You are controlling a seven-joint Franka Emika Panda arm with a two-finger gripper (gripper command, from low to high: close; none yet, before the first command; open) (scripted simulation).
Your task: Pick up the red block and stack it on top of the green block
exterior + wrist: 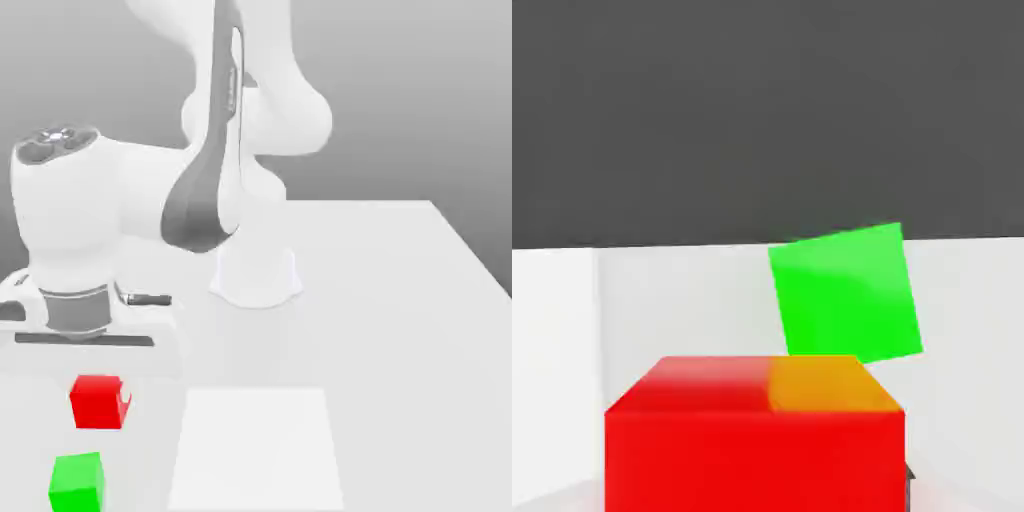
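Arm: white Panda arm point(215, 150), base at the far middle of the worktop point(400, 300), upper links folded forward and down toward the exterior view's left, hand pointing downward.

Pincer point(100, 385): directly above the red block; whether it is open or closed, and whether it grips anything, cannot be told.

Red block point(99, 402): near left of the worktop, just under the hand.

Green block point(77, 481): just nearer than the red block, close beside it, slightly rotated.

Pale square patch point(258, 448): right of both blocks.

one red block point(99, 401), one green block point(77, 481) — one white table point(400, 300)
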